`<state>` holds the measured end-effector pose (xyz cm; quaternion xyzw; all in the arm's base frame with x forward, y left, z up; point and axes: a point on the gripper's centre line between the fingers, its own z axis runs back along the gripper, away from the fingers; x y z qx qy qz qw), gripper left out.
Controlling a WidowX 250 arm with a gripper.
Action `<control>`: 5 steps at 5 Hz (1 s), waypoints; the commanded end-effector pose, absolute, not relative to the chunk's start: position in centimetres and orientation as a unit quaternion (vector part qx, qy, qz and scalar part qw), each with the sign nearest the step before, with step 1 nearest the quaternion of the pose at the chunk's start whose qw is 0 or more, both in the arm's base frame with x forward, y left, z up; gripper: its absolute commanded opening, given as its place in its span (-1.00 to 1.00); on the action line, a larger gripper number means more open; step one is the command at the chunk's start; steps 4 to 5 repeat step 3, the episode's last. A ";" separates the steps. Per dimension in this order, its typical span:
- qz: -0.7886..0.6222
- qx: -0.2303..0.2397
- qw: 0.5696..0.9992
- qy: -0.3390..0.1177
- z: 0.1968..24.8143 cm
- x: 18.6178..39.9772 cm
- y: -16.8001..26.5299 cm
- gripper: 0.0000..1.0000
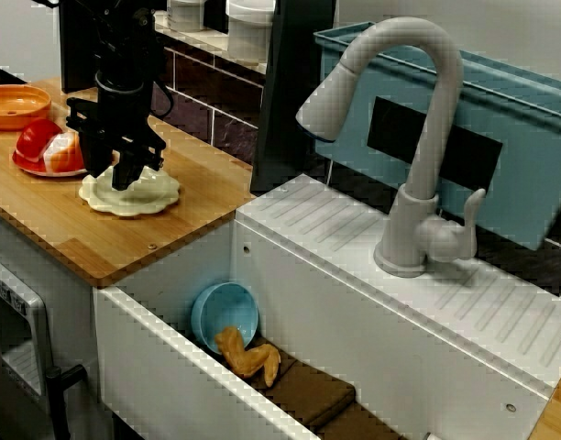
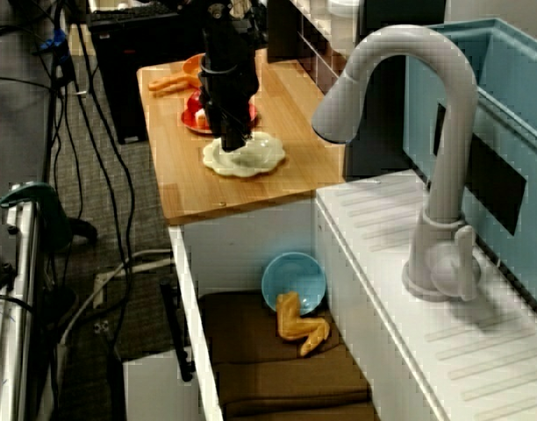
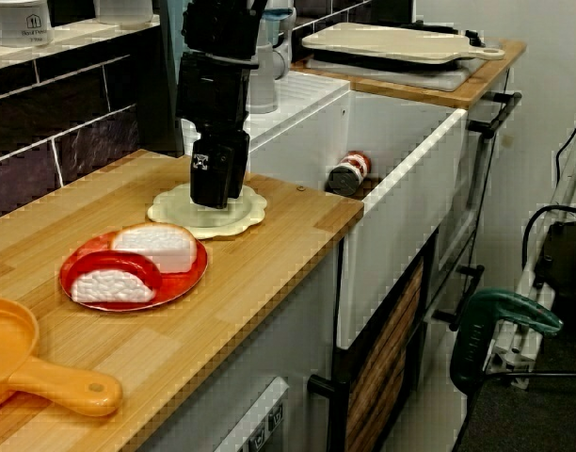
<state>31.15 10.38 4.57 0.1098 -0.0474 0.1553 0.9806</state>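
Plate (image 1: 157,194), cream and scalloped, lies flat on the surface (image 1: 193,215) directly under the claw (image 1: 126,179), whose tips point straight down at it; whether they are open or closed I cannot tell, and a red dish (image 1: 28,167) sits just beside.

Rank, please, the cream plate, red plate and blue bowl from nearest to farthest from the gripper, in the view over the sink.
1. cream plate, directly beneath
2. red plate, alongside on the counter
3. blue bowl, down in the sink

Mock kitchen: sink (image 1: 299,293), faucet (image 1: 425,128)
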 end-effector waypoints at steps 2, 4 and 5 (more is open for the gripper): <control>0.157 0.111 0.980 -0.056 5.3 30.8 11.9 -1.00; 0.155 0.111 0.980 -0.056 5.3 30.8 11.9 -1.00; 0.155 0.111 0.980 -0.056 5.3 30.8 11.9 -1.00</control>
